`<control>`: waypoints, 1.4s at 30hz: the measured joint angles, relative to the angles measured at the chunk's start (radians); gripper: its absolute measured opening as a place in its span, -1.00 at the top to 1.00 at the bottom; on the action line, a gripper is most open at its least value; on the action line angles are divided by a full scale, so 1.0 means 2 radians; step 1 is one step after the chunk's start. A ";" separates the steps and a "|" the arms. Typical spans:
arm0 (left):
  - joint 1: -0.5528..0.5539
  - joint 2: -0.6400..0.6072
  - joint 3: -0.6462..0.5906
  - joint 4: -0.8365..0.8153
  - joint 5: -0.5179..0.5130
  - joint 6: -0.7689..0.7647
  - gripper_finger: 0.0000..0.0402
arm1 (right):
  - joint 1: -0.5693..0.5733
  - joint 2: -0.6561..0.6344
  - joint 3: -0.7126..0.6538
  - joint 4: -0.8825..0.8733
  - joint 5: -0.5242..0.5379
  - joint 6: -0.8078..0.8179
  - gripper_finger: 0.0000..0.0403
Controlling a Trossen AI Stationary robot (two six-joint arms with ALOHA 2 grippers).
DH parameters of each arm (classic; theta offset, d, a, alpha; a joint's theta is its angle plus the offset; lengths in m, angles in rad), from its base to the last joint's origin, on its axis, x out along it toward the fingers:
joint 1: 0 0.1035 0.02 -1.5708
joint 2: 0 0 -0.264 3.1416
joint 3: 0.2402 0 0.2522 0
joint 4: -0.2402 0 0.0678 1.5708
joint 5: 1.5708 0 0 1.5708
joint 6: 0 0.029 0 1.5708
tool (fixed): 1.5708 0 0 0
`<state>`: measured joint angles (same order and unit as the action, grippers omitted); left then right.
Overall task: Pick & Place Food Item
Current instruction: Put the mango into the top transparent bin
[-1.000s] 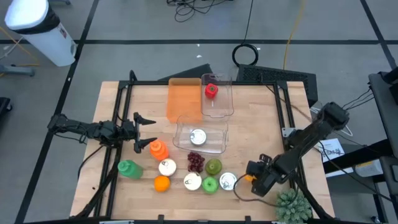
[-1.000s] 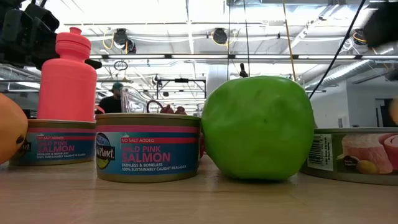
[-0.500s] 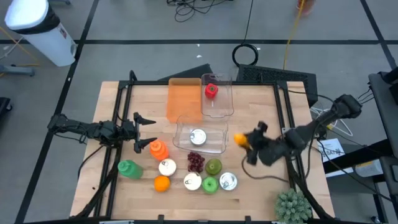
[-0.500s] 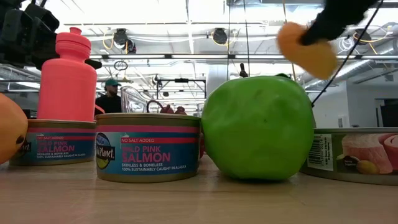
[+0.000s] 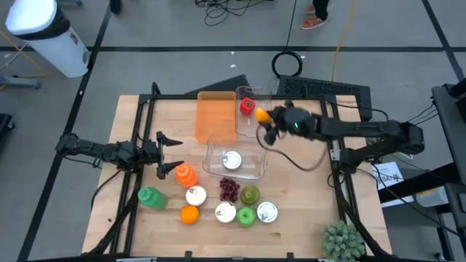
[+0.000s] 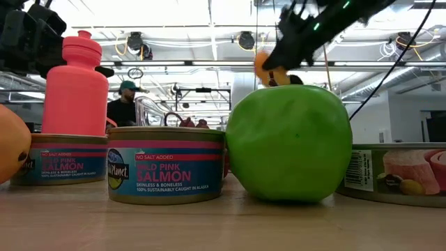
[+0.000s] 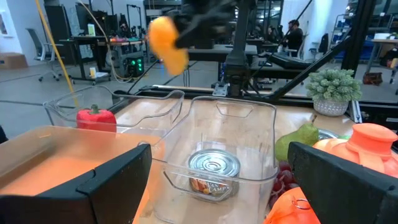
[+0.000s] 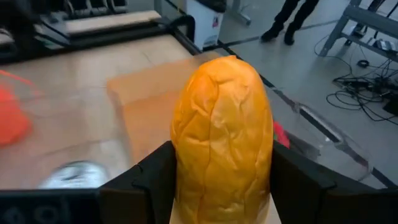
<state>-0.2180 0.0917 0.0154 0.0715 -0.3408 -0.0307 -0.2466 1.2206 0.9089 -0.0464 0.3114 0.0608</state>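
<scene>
**Inspector:** Item under transfer is the bread roll [image 8: 222, 134], pinched between the fingers of the right claw [image 5: 268, 125]. A second ago that claw was low at the near right of the table [image 5: 306, 182], beside the cans; half a second ago it was mid-table with the roll lifted. It now hangs over the far clear bin [image 5: 255, 116], the roll [image 5: 261, 115] held in the air just beside the red pepper [image 5: 247, 106].

**Clerk:** So the pick is done?

**Inspector:** In my judgement yes; the carry looks nearly finished, and only lowering and release remain.

**Clerk:** Anything in the way?

**Inspector:** The pepper occupies the bin's far end, so the roll wants the free near part. The orange tray [image 5: 215, 116] sits against the bin on one side; the near clear bin [image 5: 234, 159] with a can [image 5: 231, 159] lies just before it. The left claw [image 5: 164, 156] waits spread at the left edge, unmoved, near the orange bottle [image 5: 185, 175].
</scene>
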 joint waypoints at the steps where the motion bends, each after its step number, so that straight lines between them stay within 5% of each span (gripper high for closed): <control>1: 0.000 0.000 0.000 0.000 0.000 0.000 -0.95 | -0.024 0.013 0.000 0.017 -0.021 -0.015 0.01; 6: 0.000 0.000 0.000 0.000 0.000 0.000 -0.95 | -0.113 0.075 0.000 0.066 -0.090 -0.048 0.01; 12: 0.000 0.000 0.000 0.000 0.000 0.000 -0.95 | -0.162 0.149 0.000 0.126 -0.092 0.011 0.01; 19: 0.000 0.000 0.000 0.000 0.000 0.000 -0.95 | -0.181 0.201 0.000 0.141 -0.092 0.081 0.01; 31: 0.000 0.000 0.000 0.000 0.000 0.000 -0.95 | -0.191 0.233 0.000 0.174 -0.062 0.083 -0.02; 42: 0.000 0.000 0.000 0.000 0.000 0.000 -0.95 | -0.191 0.233 0.000 0.175 -0.041 0.082 -0.44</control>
<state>-0.2180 0.0914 0.0154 0.0715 -0.3405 -0.0306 -0.6285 1.6859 0.9089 0.3027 0.2289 0.2249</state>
